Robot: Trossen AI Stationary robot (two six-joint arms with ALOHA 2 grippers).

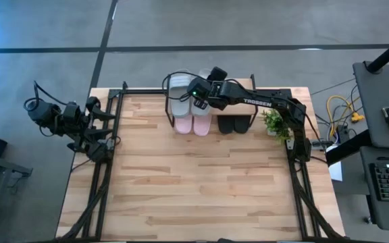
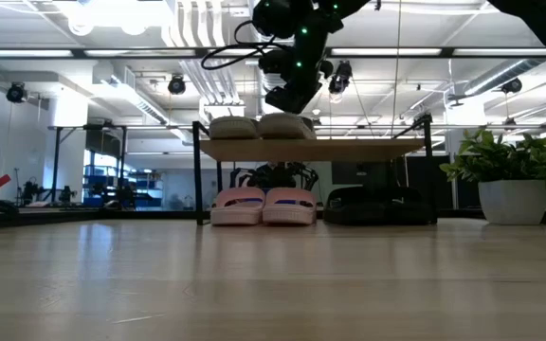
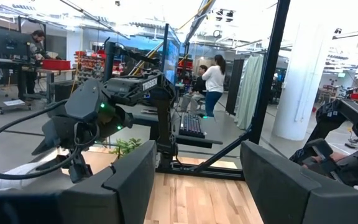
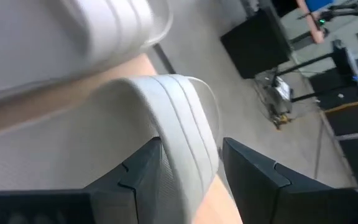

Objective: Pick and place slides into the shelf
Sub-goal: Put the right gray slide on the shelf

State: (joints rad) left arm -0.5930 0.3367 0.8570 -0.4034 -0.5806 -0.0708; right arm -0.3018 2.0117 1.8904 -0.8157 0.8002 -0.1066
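The shelf (image 2: 349,149) stands at the table's far edge. Two grey-green slides (image 1: 177,96) (image 2: 235,126) rest sole-down side by side on its plank top. The pink pair (image 2: 263,206) and the black pair (image 2: 377,206) sit on the table under it. My right gripper (image 4: 191,168) (image 1: 196,96) reaches in from the right, over the right-hand grey-green slide (image 2: 287,125), and is still part open. My left gripper (image 3: 197,174) is open, holds nothing and hangs off the table's left edge (image 1: 90,128). My right gripper has the right-hand grey-green slide's ribbed strap (image 4: 188,143) between its two fingers, one finger (image 4: 143,171) on each side. It comes slanting down from above and from the right. The slide lies flat, with its sole on the shelf's plank top.
A potted plant (image 1: 273,123) (image 2: 510,185) stands on the table just right of the shelf. Black frame posts (image 2: 198,170) rise at the shelf's ends. The wooden tabletop (image 1: 194,182) stretches bare toward the near edge. People show in the room beyond.
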